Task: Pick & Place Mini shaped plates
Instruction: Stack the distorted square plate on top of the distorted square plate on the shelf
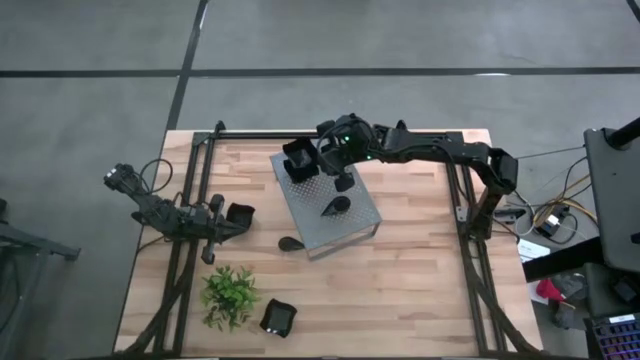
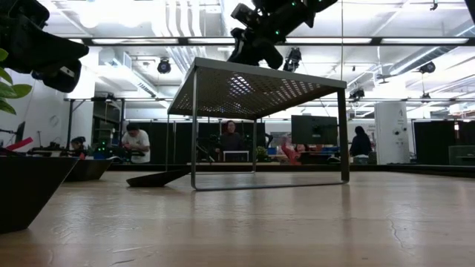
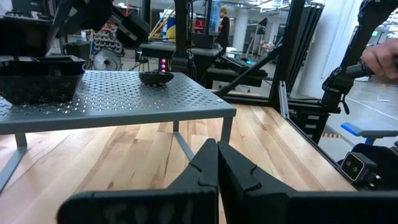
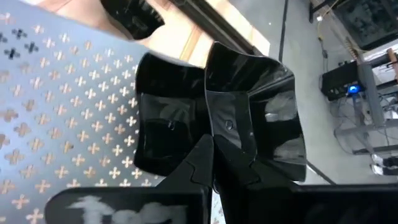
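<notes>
My right gripper is over the far left corner of the grey perforated box, shut on a glossy black square plate. A second square plate sits on the box top right beside it. A leaf-shaped plate lies on the middle of the box. Another leaf plate rests on the table at the box's near left corner. My left gripper waits shut and level at the table's left side, next to a square plate. My right gripper pinches one raised rim wall of the square plate between its two fingers, slanting down from the table's right. The plate is tilted, its hollow turned toward the wrist camera. Whether it touches the neighbouring plate or the box, I cannot tell.
A green leafy plant stands near the table's near left corner, with one more square plate beside it. Dark frame rails run along the table's left and right sides. People show in the room behind the table.
</notes>
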Robot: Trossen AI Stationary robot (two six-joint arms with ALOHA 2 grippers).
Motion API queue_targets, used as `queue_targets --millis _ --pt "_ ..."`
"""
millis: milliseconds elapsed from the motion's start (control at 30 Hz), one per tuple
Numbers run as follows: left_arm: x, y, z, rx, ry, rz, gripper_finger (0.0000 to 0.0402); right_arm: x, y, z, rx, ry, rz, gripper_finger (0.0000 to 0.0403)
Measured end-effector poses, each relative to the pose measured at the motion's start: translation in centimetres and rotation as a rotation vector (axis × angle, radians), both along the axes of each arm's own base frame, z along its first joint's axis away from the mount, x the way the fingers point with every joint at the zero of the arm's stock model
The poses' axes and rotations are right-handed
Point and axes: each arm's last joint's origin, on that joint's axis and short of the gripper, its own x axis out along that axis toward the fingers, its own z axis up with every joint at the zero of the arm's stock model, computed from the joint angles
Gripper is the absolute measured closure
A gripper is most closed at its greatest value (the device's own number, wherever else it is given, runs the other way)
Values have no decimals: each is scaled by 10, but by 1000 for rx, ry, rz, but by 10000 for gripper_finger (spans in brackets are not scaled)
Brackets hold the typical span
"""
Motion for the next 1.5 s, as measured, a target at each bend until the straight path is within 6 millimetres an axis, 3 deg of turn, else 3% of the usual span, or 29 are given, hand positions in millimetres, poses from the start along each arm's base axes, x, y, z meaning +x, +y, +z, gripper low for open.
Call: queue_targets --millis 433,900,1233,1500 --pt "0 0 0 0 0 0 401 -1 1 -6 18 25 2 394" --pt "0 0 0 0 0 0 401 3 25 -10 2 64 87 394" --pt "0 0 0 0 0 -1 401 2 25 -10 -1 75 76 393" --pt "0 0 0 0 0 0 401 2 25 -11 49 76 38 327"
